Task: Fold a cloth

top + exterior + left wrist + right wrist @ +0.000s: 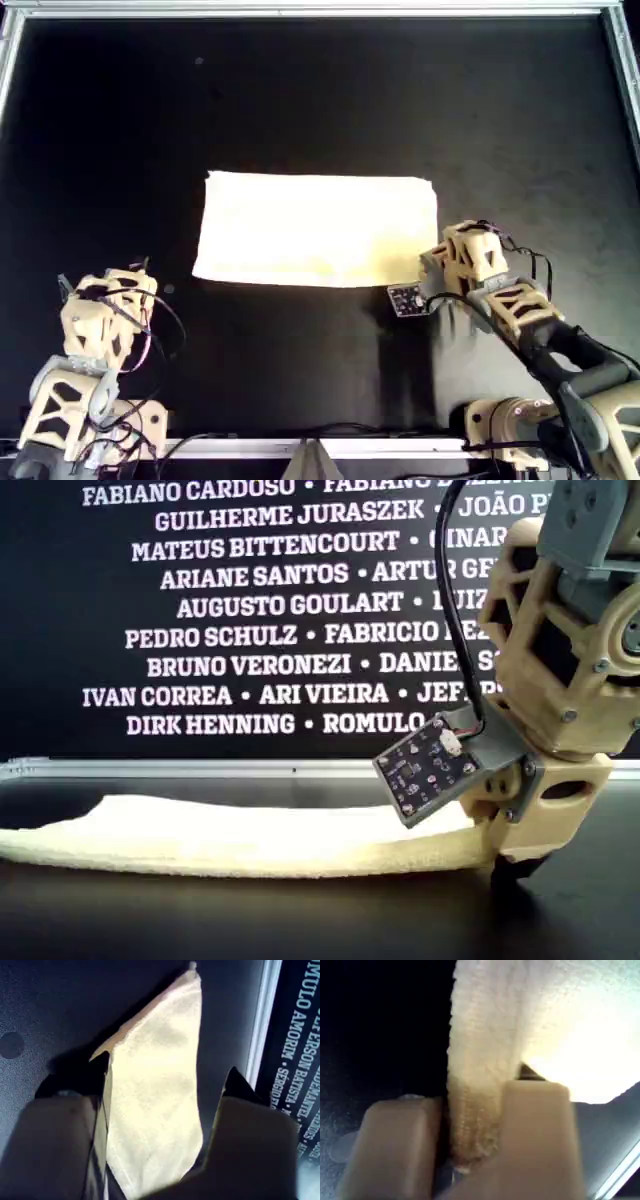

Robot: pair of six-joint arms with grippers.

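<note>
The pale yellow cloth (315,228) lies flat on the black table as a wide rectangle; it looks doubled over, with a thick layered edge (240,842). My right gripper (436,268) stands at the cloth's near right corner in the overhead view. Its fingers are shut on the thick cloth edge (472,1110), which fills the gap at the right gripper (475,1097). My left gripper (125,285) sits near the overhead view's lower left, apart from the cloth. In its wrist view the left gripper (167,1067) is open, and the cloth (157,1090) lies beyond the fingers, untouched.
A metal rail (320,10) frames the black table (320,100). A black banner with white names (250,610) hangs behind the table. A small circuit board (407,299) juts from the right wrist beside the cloth's corner.
</note>
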